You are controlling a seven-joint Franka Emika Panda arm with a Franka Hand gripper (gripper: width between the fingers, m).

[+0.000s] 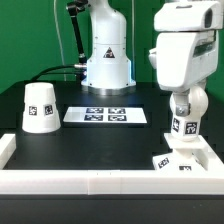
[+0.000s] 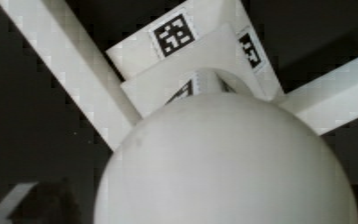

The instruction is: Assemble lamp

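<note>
Bulb-into-base step: your gripper [image 1: 184, 118] hangs over the bulb [image 1: 184, 134] at 4 o'clock on the table.

Nearest you, past the front wall [image 1: 100, 183], the base [image 1: 170, 163] lies flat. The bulb stands upright on it and fills the wrist view [image 2: 220, 165] above the tagged base [image 2: 194, 48]. The jaws are spread wide around the bulb, and you cannot tell whether they touch it. Your next move probably calls for a centred grip and turning the neck home. The shade [image 1: 40, 108] waits at 9 o'clock, close beside the marker board [image 1: 105, 115] at mid-table.
</note>
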